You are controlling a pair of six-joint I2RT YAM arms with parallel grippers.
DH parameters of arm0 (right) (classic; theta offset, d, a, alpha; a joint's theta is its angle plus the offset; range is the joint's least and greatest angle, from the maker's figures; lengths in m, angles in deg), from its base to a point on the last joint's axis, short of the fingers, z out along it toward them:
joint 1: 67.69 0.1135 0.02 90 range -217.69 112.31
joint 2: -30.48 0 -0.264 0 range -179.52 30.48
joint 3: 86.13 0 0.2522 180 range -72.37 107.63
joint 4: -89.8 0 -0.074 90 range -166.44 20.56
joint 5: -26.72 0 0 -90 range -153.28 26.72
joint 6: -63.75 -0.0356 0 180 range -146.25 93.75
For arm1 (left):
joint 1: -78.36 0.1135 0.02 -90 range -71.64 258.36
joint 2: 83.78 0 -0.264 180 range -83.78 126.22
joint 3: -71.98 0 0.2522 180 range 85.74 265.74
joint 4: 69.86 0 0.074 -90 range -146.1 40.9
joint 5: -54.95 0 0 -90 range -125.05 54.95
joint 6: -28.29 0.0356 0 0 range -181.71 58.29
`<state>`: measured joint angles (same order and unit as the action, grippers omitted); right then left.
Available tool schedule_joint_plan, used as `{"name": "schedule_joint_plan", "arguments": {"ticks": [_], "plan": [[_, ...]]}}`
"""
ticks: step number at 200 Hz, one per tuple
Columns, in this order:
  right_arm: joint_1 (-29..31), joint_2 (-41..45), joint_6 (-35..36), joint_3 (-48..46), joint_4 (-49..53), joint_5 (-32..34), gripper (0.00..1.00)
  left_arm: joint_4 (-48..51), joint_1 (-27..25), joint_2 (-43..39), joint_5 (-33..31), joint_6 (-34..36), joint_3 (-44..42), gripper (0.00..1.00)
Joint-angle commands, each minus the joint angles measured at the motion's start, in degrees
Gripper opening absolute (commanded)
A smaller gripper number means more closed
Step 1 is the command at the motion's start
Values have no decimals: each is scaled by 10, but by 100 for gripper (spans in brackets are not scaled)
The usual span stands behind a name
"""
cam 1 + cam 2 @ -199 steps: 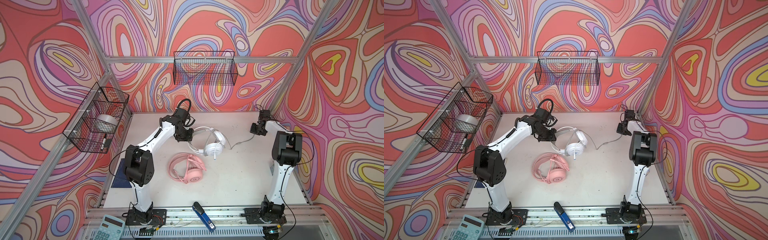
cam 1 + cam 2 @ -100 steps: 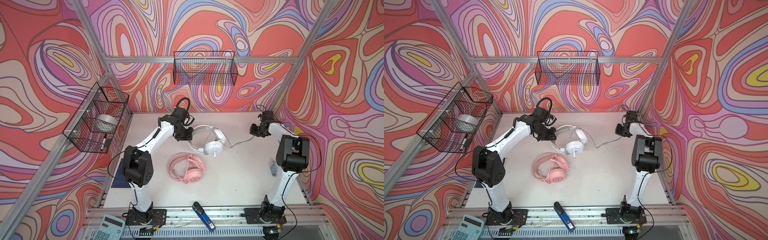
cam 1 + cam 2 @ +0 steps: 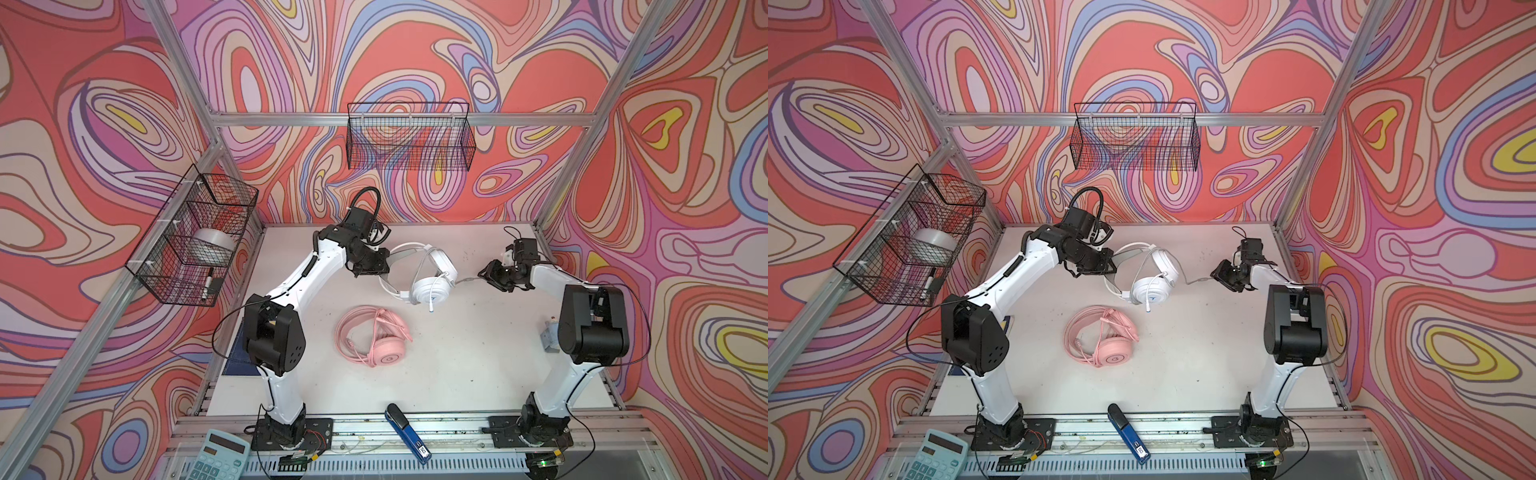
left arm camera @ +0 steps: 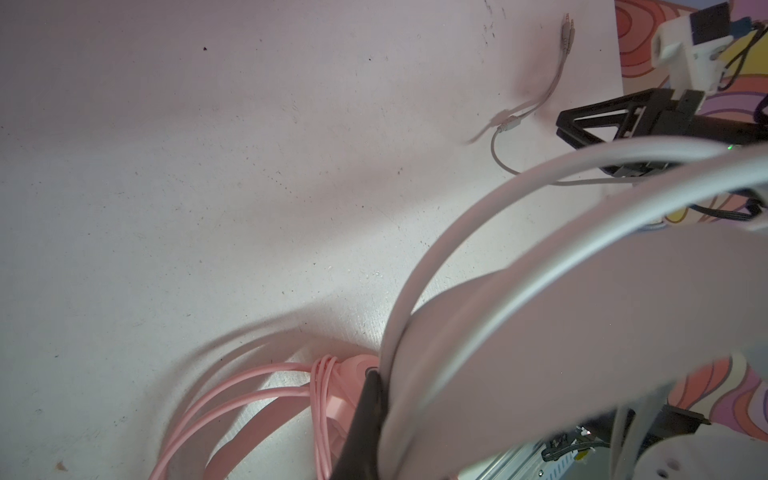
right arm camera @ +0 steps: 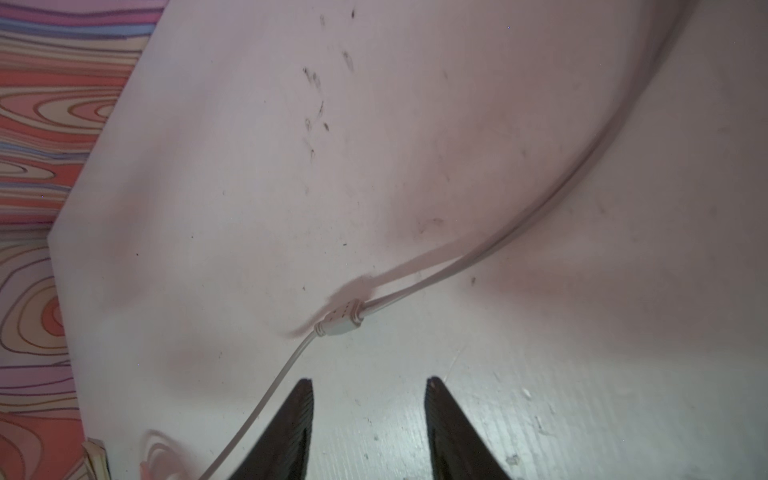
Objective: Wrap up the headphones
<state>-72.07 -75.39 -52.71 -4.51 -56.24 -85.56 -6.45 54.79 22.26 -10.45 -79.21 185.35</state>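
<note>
Since a second ago your right tool (image 5: pixel 370 380) has let go: its jaws now stand apart with nothing between them, and the grey cable (image 5: pixel 478 257) lies loose on the tabletop (image 3: pixel 478 353), running past the outside of one finger. That arm's elbow has swung out toward the front right, and the tool has drifted from the back right corner toward the white headset (image 3: pixel 430 289).

Your left tool (image 3: pixel 374 272) remains clenched on the white headset's headband, lifting it a little higher, near the middle of the back edge. The pink headset (image 3: pixel 384 351) has not shifted. It lies at the centre of the tabletop with its cable coiled around it.

In both top views the left tool's fingertips are hidden behind its own wrist, and the left wrist view shows only one dark finger (image 4: pixel 365 415) against the band. You cannot tell whether the cable touches the right finger it passes. The cable's junction (image 5: pixel 338 322) shows sharply.
</note>
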Motion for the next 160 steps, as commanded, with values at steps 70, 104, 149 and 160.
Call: {"name": "schedule_joint_plan", "arguments": {"ticks": [70, 104, 149, 160], "plan": [[25, -30, 64, 72, 35, 38, 52, 7, -1, -41, 74, 25, 11, 0], [30, -95, 133, 151, 76, 4, 50, 6, -1, -39, 93, 32, 25, 0], [62, -193, 174, 246, 154, 22, 42, 9, -1, -29, 99, 26, 40, 0], [65, -200, 173, 248, 169, 23, 38, 3, 0, -30, 93, 19, 42, 0]]}}
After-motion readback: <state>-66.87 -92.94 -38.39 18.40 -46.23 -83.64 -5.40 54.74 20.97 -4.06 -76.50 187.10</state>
